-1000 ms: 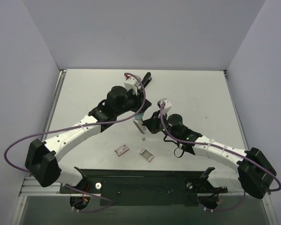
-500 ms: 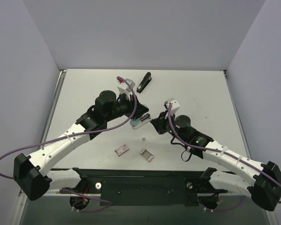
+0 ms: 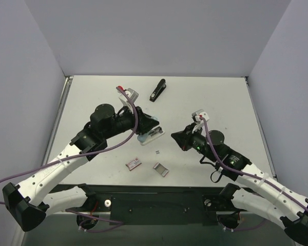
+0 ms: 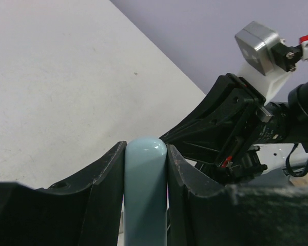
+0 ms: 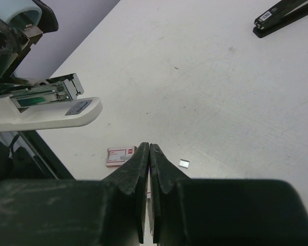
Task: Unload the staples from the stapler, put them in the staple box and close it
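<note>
Stapler (image 3: 151, 134), the pale one, hangs open above the desk (image 3: 210, 97), clamped in my left pincer (image 4: 146, 148); staples (image 3: 158, 151) seem already out below it, right pincer (image 5: 149, 148) closed and empty, so next I'd set it down.

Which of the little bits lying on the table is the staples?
Look at the middle of the white table, just nearer the arms' bases than the pale stapler gripped by the left tool. The staples are the tiny silver-grey speck lying alone there. The reddish-brown box and the grey tray, closer to the front edge, are both clearly bigger.
</note>
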Action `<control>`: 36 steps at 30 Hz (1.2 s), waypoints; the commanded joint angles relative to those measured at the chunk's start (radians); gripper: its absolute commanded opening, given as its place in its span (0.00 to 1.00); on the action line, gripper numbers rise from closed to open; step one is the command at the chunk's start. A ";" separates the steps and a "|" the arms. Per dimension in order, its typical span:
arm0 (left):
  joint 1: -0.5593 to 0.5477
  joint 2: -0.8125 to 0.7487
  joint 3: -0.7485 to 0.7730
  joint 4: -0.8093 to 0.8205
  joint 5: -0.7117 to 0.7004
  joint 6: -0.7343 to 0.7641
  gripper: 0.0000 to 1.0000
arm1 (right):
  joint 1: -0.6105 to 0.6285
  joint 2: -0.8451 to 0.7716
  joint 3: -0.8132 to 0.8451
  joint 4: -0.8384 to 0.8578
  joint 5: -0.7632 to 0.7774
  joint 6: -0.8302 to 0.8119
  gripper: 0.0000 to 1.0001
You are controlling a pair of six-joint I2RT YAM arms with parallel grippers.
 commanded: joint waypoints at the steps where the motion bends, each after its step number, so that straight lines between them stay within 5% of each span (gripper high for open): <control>1: 0.001 -0.053 -0.003 0.107 0.110 -0.055 0.00 | 0.007 -0.062 0.022 -0.041 -0.147 0.078 0.00; 9: -0.001 -0.108 -0.040 0.188 0.230 -0.102 0.00 | 0.030 -0.073 0.048 0.034 -0.360 0.190 0.00; 22: -0.003 -0.125 -0.080 0.254 0.325 -0.121 0.00 | 0.134 -0.010 0.143 0.105 -0.366 0.151 0.00; 36: -0.036 -0.087 -0.122 0.392 0.578 -0.163 0.00 | 0.137 0.099 0.312 0.076 -0.483 -0.006 0.00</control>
